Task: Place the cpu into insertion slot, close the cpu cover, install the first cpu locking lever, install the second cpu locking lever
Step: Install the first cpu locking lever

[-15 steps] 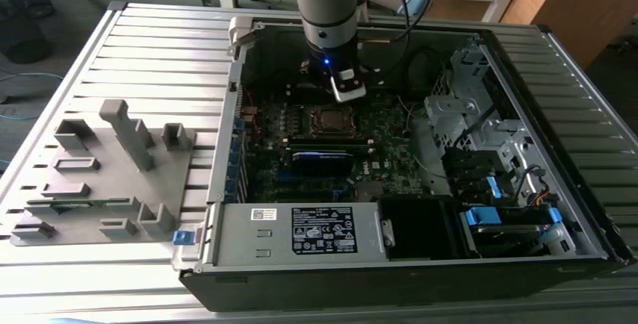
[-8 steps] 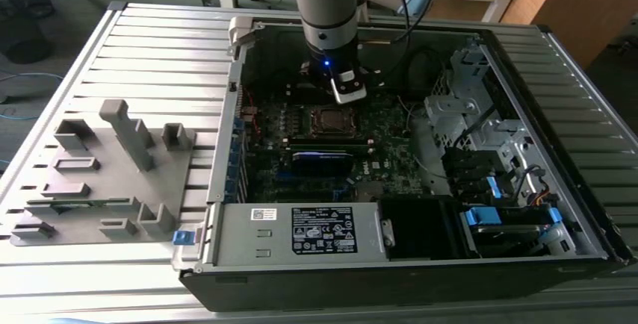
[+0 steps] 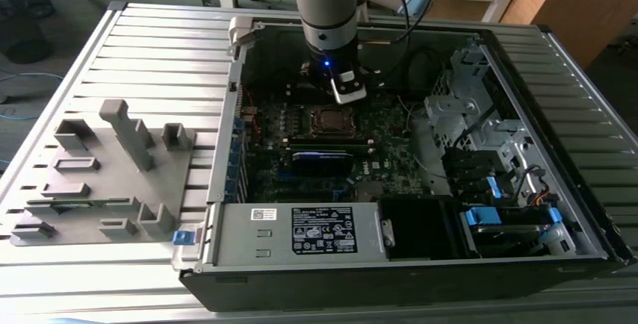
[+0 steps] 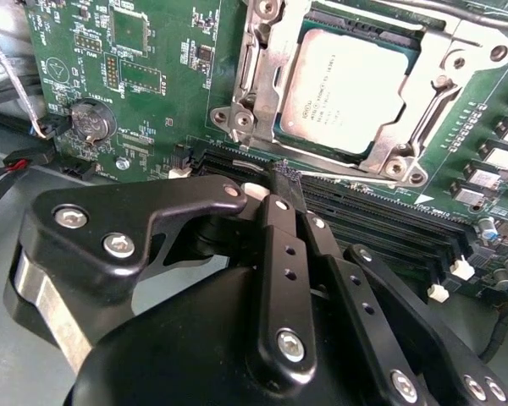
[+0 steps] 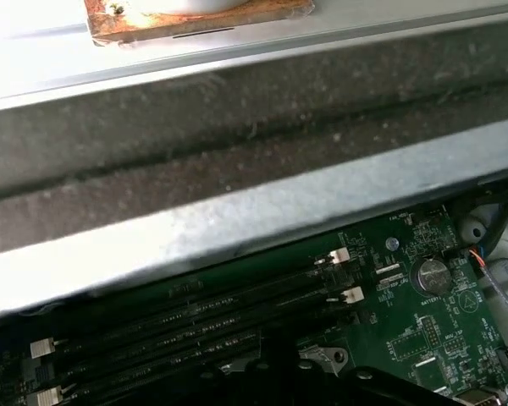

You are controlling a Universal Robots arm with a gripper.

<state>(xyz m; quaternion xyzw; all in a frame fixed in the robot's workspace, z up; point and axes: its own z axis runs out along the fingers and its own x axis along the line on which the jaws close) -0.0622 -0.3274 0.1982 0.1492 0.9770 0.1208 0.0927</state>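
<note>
**Kid:** How far along is the job?

**Me:** In the exterior view, my gripper hangs inside the big black open computer case. The small dark square insertion slot with the thin metal rim is just beside my jaws, a little lower.

**Kid:** And up close?

**Me:** In the second wrist view, the flat square cpu with the silver-grey metal top sits in its slot, just past my fingertips. So I think that step is done. The thin silver cpu cover with the square window seems to lie flat around the chip, so I think it is closed too. I can't make out the two locking levers well. I can't tell if they are hooked down, so they may be what is left.

**Kid:** What are your jaws doing?

**Me:** They are pressed together at the tips, and I see nothing pinched between them. They are right over the long black memory slots. I can't tell if they touch them.

**Kid:** And the first wrist view?

**Me:** The same memory slots lie close by my jaws. A round silver battery sits off to one side, on the green board. The grey metal case wall is farther out.
</note>
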